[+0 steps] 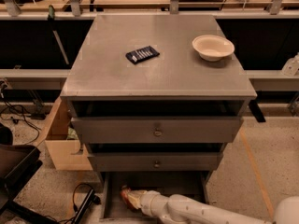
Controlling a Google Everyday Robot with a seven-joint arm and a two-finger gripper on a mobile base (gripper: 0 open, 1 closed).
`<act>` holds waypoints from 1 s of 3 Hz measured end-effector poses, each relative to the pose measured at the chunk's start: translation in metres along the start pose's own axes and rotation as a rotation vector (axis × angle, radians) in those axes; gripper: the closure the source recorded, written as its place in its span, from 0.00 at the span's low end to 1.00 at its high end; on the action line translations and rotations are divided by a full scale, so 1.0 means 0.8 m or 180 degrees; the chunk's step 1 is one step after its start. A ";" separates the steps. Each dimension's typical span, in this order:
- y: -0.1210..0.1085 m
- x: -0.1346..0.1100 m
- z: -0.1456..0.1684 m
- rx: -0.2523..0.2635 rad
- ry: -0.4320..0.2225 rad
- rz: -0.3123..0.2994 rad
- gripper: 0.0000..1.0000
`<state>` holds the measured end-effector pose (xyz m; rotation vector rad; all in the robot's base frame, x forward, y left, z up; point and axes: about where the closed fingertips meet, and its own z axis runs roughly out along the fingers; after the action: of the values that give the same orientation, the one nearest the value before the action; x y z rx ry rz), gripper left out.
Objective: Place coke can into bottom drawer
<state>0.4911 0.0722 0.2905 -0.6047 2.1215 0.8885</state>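
Note:
The bottom drawer [163,182] is pulled open at the foot of the grey cabinet, a shallow tray under the two knobbed drawers. My white arm reaches in from the lower right. My gripper [130,198] is low over the drawer's left front part, shut on the orange-red coke can [124,195]. The can lies tilted in the grip, and only its left end shows past the gripper. I cannot tell whether it touches the drawer floor.
On the cabinet top [112,78] lie a white bowl [213,46] at the back right and a dark flat packet [142,54]. A cardboard box [60,146] stands left of the cabinet. Black gear and cables [83,203] lie on the floor at the lower left.

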 end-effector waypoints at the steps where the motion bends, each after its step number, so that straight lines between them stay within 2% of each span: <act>1: -0.017 0.006 0.016 0.0103 -0.0029 0.0151 1.00; 3: -0.014 0.007 0.018 0.0090 -0.0027 0.0147 0.59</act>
<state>0.5016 0.0747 0.2752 -0.5387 2.1445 0.8834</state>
